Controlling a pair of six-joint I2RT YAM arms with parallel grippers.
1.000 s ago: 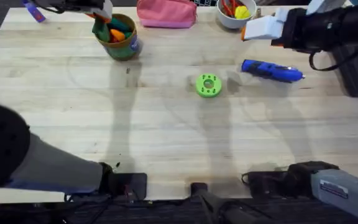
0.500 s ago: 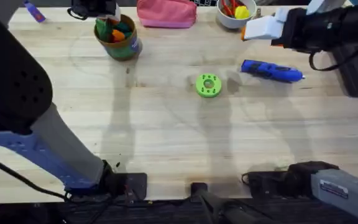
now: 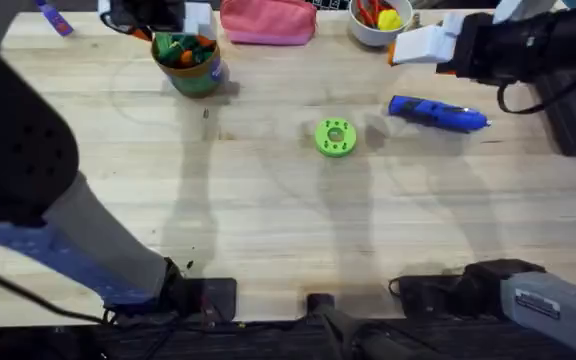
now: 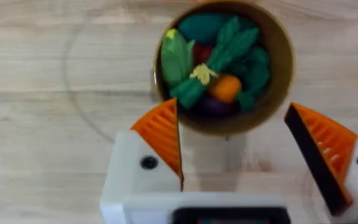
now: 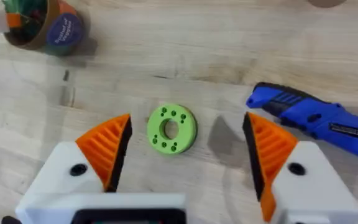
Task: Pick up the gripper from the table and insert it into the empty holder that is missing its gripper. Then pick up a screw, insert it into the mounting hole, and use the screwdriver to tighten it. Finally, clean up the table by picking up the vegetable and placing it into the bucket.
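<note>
My left gripper hangs wide open and empty above the bucket, upper left; vegetable inside. I'd retract next.

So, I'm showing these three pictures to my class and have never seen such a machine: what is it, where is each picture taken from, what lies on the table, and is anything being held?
It is a robot with two arms at a wooden table, each ending in a two-finger gripper with orange ribbed pads.

The overhead picture looks down from above the arms' bases. The other two come from cameras on the wrists, so each shows its own fingers at the bottom edge.

The left gripper is open just above the bucket, which is full of toy vegetables. The right gripper is open too, above a green disc with holes, with the blue screwdriver lying beside it.

At the table's far edge sit a pink pouch and a white bowl of more toys. Neither gripper holds anything.
</note>
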